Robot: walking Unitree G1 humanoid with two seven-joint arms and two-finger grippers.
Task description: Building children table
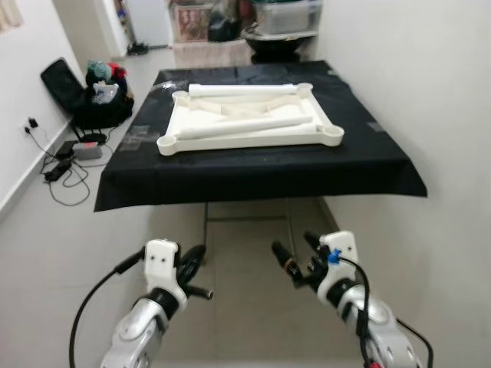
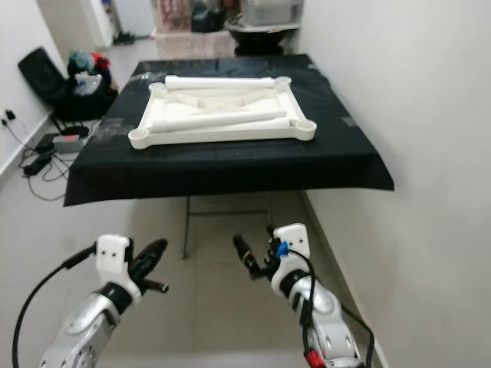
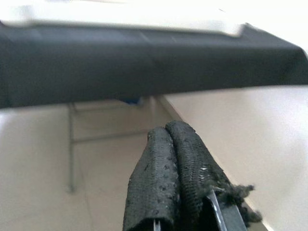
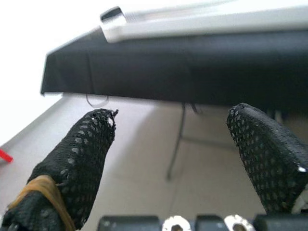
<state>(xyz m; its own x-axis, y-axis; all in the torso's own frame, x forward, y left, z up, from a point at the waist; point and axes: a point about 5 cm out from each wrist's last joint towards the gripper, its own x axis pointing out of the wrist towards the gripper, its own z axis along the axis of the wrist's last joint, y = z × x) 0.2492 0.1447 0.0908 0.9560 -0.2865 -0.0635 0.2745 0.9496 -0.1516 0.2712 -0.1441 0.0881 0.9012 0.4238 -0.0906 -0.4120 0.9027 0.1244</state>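
- white tabletop [image 1: 249, 116] is upside down on the black-draped table [image 1: 261, 172], upper middle of the frame, three loose legs [image 1: 244, 128] lying inside it
- left gripper [image 1: 196, 272] bottom left, fingers pressed together
- right gripper [image 1: 295, 257] bottom right, fingers spread wide, holding nothing

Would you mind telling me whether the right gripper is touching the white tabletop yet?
Apart. The left eye view shows the right gripper low over the floor, well short of the white tabletop lying on the black cloth.

home hallway | tiled floor [image 1: 46, 245] | bags [image 1: 92, 92] | power strip [image 1: 84, 149]
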